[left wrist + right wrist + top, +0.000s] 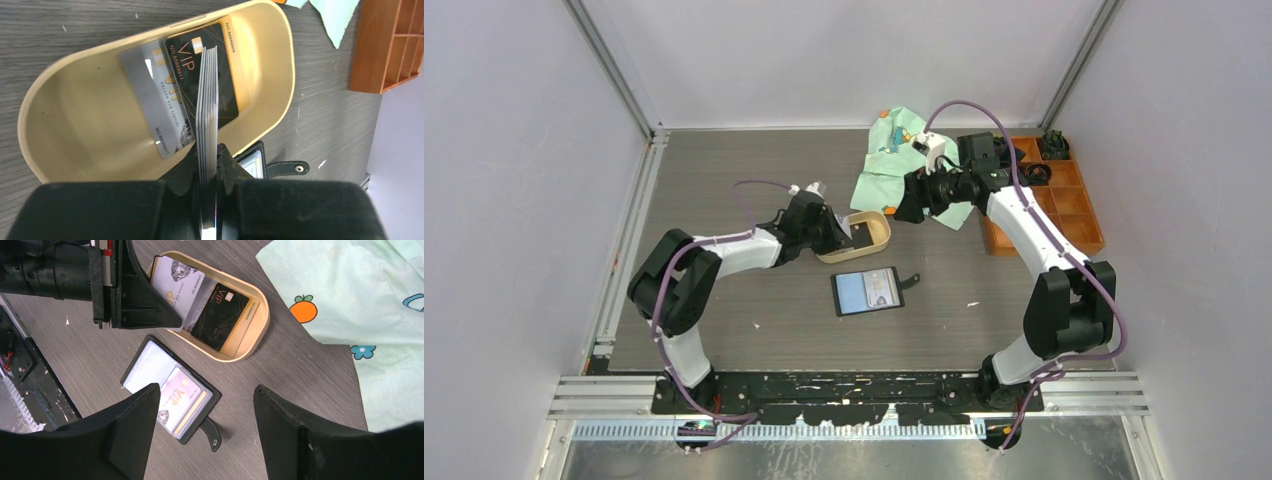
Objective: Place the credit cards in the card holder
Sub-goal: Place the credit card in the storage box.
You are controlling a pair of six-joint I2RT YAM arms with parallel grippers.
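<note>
The credit cards [207, 100] in hand form a thin stack, gripped edge-on by the left end effector [208, 156]. Its fingers are clamped tight on the stack above the tan tray [55, 85]. A grey card [145, 95] and a black VIP card [186, 55] lie flat in that tray. The card holder [867, 291] lies open on the bench [754, 320], just beside the tray on its near side, with a card showing in one pocket. The right end effector [206, 395] hovers by the green cloth, jaws wide apart, holding nothing.
</note>
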